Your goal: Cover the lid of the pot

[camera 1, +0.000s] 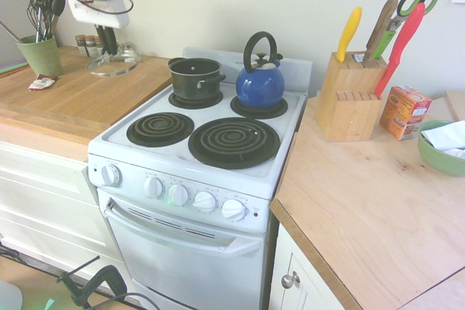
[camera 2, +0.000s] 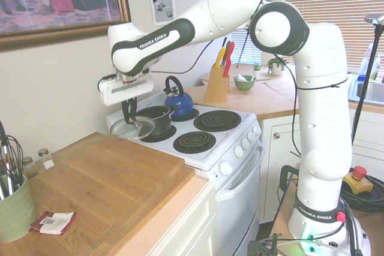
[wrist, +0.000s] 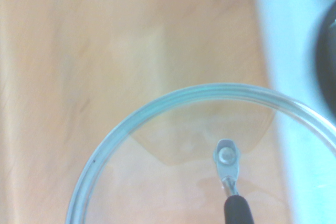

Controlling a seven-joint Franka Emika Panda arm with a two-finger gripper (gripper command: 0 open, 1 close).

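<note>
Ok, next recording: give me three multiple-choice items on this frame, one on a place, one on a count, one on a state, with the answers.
1. Where does the pot stand?
A. back burner beside the blue kettle
B. front burner near the knobs
C. wooden counter

2. How many of the stove's coil burners are bare?
A. one
B. two
C. four

3. What state is the lid in?
A. resting on the pot
B. held up by the end effector, off the pot
C. lying flat on the counter

Answers: 1 A, the pot and kettle share the back row; 2 B, both front coils carry nothing; 3 B, the second exterior view shows the lid hanging under the end effector beside the open pot, at the counter's edge.
</note>
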